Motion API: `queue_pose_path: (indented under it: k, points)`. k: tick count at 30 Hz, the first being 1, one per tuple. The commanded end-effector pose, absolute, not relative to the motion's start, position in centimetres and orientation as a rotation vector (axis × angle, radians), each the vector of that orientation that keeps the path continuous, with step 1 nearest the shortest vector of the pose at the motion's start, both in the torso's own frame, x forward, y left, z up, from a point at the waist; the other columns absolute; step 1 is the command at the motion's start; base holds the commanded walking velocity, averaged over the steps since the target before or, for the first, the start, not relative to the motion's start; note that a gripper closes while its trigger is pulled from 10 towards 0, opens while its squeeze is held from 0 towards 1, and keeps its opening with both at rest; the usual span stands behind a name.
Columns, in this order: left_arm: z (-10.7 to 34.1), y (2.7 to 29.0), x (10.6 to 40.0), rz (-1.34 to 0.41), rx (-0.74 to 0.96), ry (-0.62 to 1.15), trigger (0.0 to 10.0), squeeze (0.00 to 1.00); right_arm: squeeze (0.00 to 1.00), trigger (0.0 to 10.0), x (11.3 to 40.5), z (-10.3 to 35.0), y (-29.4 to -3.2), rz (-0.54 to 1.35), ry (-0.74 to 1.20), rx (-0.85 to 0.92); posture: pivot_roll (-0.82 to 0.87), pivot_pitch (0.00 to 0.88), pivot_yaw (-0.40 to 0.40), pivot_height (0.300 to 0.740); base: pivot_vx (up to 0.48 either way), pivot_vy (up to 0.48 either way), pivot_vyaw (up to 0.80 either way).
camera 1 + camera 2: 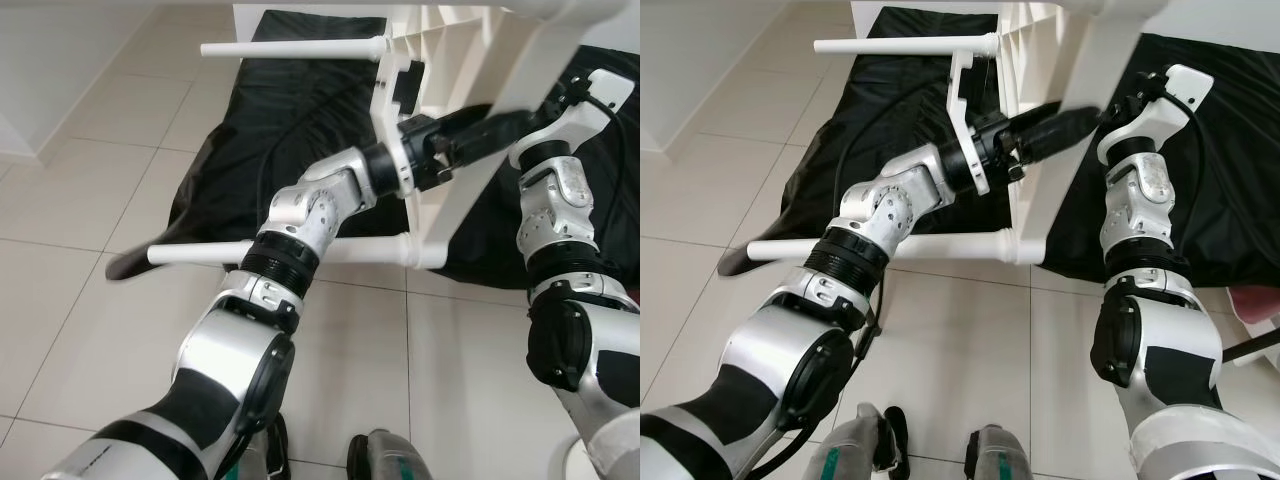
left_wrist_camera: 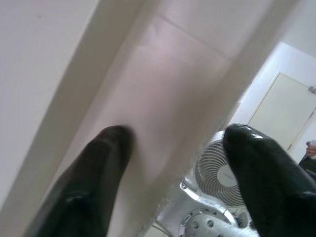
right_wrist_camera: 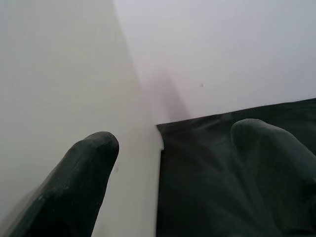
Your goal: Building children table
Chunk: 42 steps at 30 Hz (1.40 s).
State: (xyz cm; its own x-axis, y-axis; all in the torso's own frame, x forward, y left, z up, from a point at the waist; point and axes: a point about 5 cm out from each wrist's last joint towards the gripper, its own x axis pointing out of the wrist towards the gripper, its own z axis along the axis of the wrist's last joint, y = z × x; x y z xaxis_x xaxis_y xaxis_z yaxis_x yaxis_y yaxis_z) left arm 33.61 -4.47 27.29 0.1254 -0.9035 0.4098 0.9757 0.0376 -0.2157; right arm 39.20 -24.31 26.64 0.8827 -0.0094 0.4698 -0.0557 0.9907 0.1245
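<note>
Left pincer [image 2: 173, 163] astride table panel [image 2: 163, 98]

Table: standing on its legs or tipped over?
Tipped: the table lies on its side, two legs pointing sideways above the black sheet.

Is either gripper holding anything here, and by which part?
The left gripper straddles the white table's frame panel; the right gripper's fingers stand open beside it. A firm grip cannot be told.
</note>
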Motion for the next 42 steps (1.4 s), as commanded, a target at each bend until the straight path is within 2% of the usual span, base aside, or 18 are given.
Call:
queue_pose_path:
  k: [1, 2, 7, 12, 14, 16, 17, 20, 22, 25, 30, 31, 35, 42]
  points:
    - [25.7, -5.5, 32.9, -1.462, -0.503, -0.135, 10.0, 1.0, 0.0, 10.0, 39.1, 26.4, -24.3, 0.023, -0.49, 0.14, -0.09, 0.106, -0.002, 0.74, 0.0, 0.0, 0.0]
    - [25.4, -5.2, 33.0, -1.449, -0.489, -0.123, 10.0, 0.0, 0.0, 10.0, 39.1, 26.3, -24.3, 0.025, -0.487, 0.139, -0.08, 0.103, -0.003, 0.74, 0.0, 0.0, 0.0]
    - [23.7, -4.1, 33.6, -1.375, -0.369, -0.081, 10.0, 0.0, 0.0, 10.0, 39.1, 25.8, -24.2, 0.035, -0.471, 0.124, -0.07, 0.102, -0.004, 0.74, 0.0, 0.0, 0.0]
    - [20.9, -0.7, 34.4, -1.228, -0.172, -0.036, 10.0, 0.0, 0.0, 10.0, 38.6, 24.1, -23.9, 0.068, -0.441, 0.076, -0.05, 0.104, -0.007, 0.74, 0.0, 0.0, 0.0]
    - [20.9, -0.7, 34.4, -1.228, -0.172, -0.036, 10.0, 0.0, 0.0, 10.0, 38.6, 24.1, -23.9, 0.068, -0.441, 0.076, -0.05, 0.104, -0.007, 0.74, 0.0, 0.0, 0.0]
    - [20.0, 1.1, 34.4, -1.179, -0.14, -0.014, 10.0, 0.0, 0.0, 10.0, 38.1, 23.0, -23.8, 0.073, -0.436, 0.065, -0.04, 0.107, -0.011, 0.74, 0.0, 0.0, 0.0]
    - [20.0, 1.1, 34.4, -1.179, -0.14, -0.014, 10.0, 0.0, 0.0, 10.0, 38.1, 23.0, -23.8, 0.073, -0.436, 0.065, -0.04, 0.107, -0.011, 0.74, 0.0, 0.0, 0.0]
    - [19.4, 4.2, 33.7, -1.137, -0.093, -0.007, 10.0, 0.0, 0.0, 10.0, 37.1, 21.2, -23.5, 0.074, -0.447, 0.091, -0.03, 0.11, -0.01, 0.74, 0.0, 0.0, 0.0]
    - [19.4, 4.2, 33.7, -1.137, -0.093, -0.007, 10.0, 0.0, 0.0, 10.0, 37.1, 21.2, -23.5, 0.074, -0.447, 0.091, -0.03, 0.11, -0.01, 0.74, 0.0, 0.0, 0.0]
    - [19.3, 6.7, 32.8, -1.09, -0.014, -0.017, 10.0, 0.0, 0.0, 10.0, 35.9, 19.9, -23.3, 0.088, -0.464, 0.1, -0.02, 0.112, -0.009, 0.74, 0.0, 0.0, 0.0]
    - [19.1, 7.9, 32.4, -1.023, 0.005, -0.018, 10.0, 0.0, 0.0, 10.0, 34.9, 19.0, -23.2, 0.093, -0.472, 0.085, -0.01, 0.107, -0.008, 0.74, 0.0, 0.0, 0.0]
    - [19.0, 8.6, 32.4, -0.953, -0.007, -0.024, 10.0, 0.0, 0.0, 10.0, 34.0, 18.3, -23.0, 0.101, -0.467, 0.071, -0.01, 0.101, -0.009, 0.74, 0.0, 0.0, 0.0]
    - [18.8, 9.1, 32.3, -0.877, -0.018, -0.026, 10.0, 0.0, 0.0, 10.0, 33.2, 17.7, -22.7, 0.094, -0.461, 0.061, -0.01, 0.094, -0.008, 0.74, 0.0, 0.0, 0.0]
    - [16.7, 11.9, 32.2, -0.592, -0.043, 0.036, 10.0, 0.0, 0.0, 10.0, 30.8, 16.3, -21.5, 0.1, -0.431, 0.024, -0.01, 0.064, 0.0, 0.74, 0.0, 0.0, 0.0]
